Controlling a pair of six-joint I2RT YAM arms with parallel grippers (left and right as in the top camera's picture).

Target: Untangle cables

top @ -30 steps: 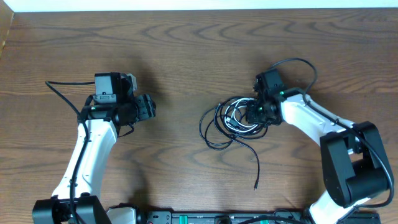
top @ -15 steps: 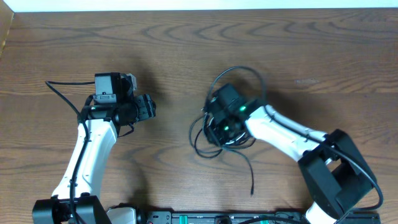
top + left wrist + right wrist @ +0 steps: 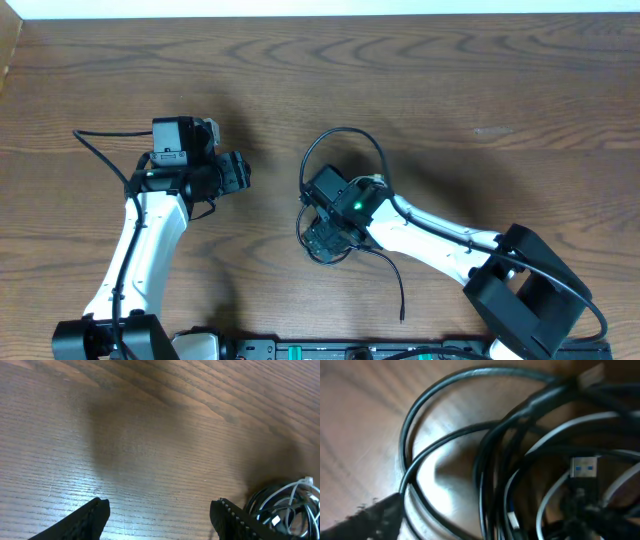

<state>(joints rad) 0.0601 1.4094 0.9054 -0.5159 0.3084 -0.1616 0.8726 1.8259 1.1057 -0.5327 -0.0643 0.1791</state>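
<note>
The cables [image 3: 330,243] lie in a tangled bundle at mid-table. One black loop [image 3: 340,135] arcs away from the bundle, and a loose black end [image 3: 402,300] trails toward the front edge. My right gripper [image 3: 322,238] hangs right over the bundle, open. In the right wrist view, black and white cables [image 3: 520,460] and a blue-tongued USB plug [image 3: 583,467] fill the space between the spread jaws [image 3: 485,530], and nothing is pinched. My left gripper [image 3: 240,172] is well to the left, open and empty [image 3: 160,515]. The bundle [image 3: 290,505] shows beyond its right finger.
The wooden table [image 3: 480,80] ends in a white strip along its far edge. A thick black cord [image 3: 95,150] loops off the left arm. A dark rail with the arm bases [image 3: 330,350] runs along the front edge.
My right arm swept left across the table, dragging the bundle toward the centre, and its jaws went from nearly shut on the cables to wide apart. The left arm stayed still.
</note>
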